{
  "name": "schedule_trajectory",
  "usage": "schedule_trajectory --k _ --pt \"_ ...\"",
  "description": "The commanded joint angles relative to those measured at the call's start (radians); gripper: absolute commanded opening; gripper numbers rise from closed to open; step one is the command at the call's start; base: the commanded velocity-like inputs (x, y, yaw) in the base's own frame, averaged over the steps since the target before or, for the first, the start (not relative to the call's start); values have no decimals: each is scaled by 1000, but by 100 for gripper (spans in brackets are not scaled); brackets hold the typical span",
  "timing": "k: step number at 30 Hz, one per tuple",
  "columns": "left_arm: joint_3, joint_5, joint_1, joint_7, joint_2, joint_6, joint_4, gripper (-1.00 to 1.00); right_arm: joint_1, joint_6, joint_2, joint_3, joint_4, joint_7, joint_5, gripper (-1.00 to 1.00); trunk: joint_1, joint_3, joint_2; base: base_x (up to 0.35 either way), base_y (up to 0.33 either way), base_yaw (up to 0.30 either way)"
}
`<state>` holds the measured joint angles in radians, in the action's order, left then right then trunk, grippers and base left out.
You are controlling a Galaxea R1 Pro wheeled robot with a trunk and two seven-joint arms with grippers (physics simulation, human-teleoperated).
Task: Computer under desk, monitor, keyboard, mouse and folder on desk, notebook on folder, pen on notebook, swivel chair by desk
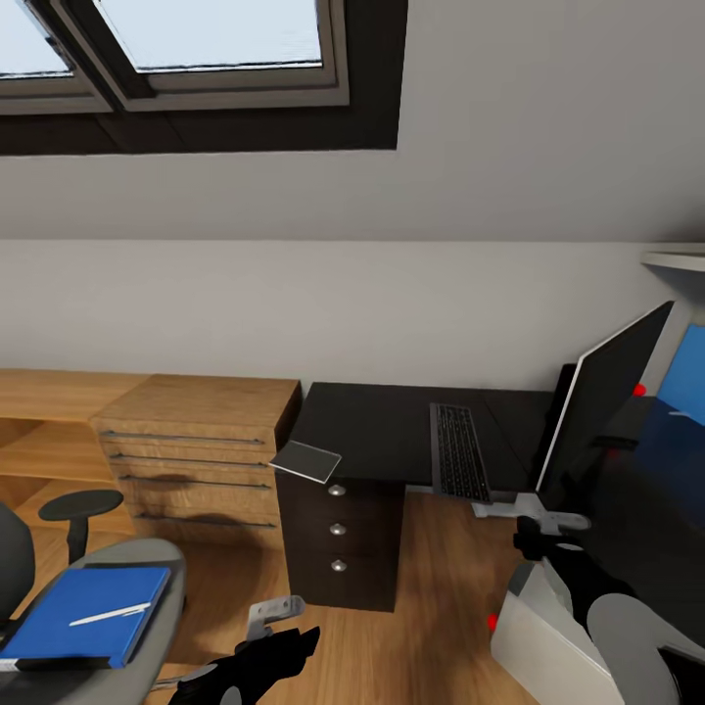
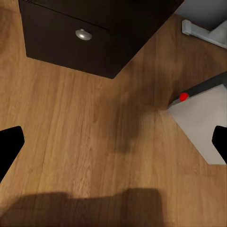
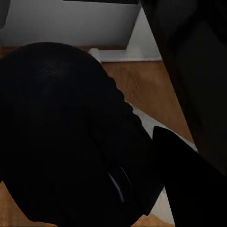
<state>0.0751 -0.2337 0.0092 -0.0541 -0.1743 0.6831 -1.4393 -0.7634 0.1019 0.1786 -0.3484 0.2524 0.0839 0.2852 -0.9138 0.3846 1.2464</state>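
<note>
Clearly the left pincer (image 1: pixel 277 615), released and empty, is the nearer one: the folder (image 1: pixel 86 615) lies beside it, leftward, on the swivel chair (image 1: pixel 162 568); the right pincer's state can't be told.

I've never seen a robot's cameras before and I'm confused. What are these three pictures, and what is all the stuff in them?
A two-armed robot took them. The big picture is from its head; the other two are from cameras on its wrists.

On the black desk lie a keyboard and a grey notebook hanging over the corner; the monitor leans there too. The chair holds a blue folder with a white pen. The grey computer sits on the floor.

The left gripper is open, holding nothing. The right wrist picture is too dark to tell.
</note>
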Motion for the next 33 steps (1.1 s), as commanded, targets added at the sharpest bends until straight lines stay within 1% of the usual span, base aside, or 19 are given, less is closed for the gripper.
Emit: schedule_trajectory --k 1,2,4,6,7,8,9,11,16,22,23,25,27,29,30,33 --pt "0 -9 0 -6 0 4 -1 100 -1 5 -9 -6 1 0 10 -100 4 -2 -7 0 0 0" --pt "0 -9 0 -6 0 4 -1 100 -1 5 -17 -6 1 1 11 -100 8 -5 -14 0 0 17" --pt "0 -9 0 -6 0 4 -1 100 0 4 -47 -4 -1 2 13 -100 15 -12 -28 0 0 66" --pt "0 -8 0 -6 0 4 0 100 0 4 -61 0 -2 3 19 -100 23 -18 -42 0 0 138" --pt "0 -8 0 -6 0 4 0 100 0 3 -75 7 -3 4 31 -100 27 -21 -49 0 0 195" --pt "0 -8 0 -6 0 4 1 100 1 3 -83 9 -4 5 39 -100 27 -21 -49 0 0 210" --pt "0 -8 0 -6 0 4 1 100 1 3 -97 13 -5 7 57 -100 27 -21 -49 0 0 232" --pt "-1 -7 0 -7 0 4 1 100 1 3 -114 17 -6 14 81 -100 27 -21 -49 0 0 246" --pt "-2 -6 0 -7 0 4 1 100 1 2 -133 19 -7 31 104 -100 27 -20 -49 0 0 262" --pt "-9 -7 0 -7 0 4 6 100 1 2 -150 20 -9 37 108 -100 27 -18 -49 0 0 270" --pt "-15 -7 0 -6 1 4 9 100 1 2 -159 20 -8 38 107 -100 27 -17 -49 0 0 137" --pt "-16 -6 0 -6 1 4 9 100 1 2 -168 22 -6 39 105 -100 27 -17 -49 43 0 72" --pt "-16 -6 0 -6 1 4 9 100 1 4 -188 22 3 40 107 -100 27 -17 -49 115 0 32" --pt "-18 -6 0 -6 1 3 13 100 1 12 -224 21 64 41 108 -100 27 -17 -49 221 0 11" --pt "-21 -5 0 -6 4 3 14 100 1 39 -242 22 112 42 105 -100 27 -17 -49 292 0 3" --pt "-23 -4 0 -6 9 3 13 100 1 94 -257 23 156 41 103 -100 27 -17 -49 304 0 2"
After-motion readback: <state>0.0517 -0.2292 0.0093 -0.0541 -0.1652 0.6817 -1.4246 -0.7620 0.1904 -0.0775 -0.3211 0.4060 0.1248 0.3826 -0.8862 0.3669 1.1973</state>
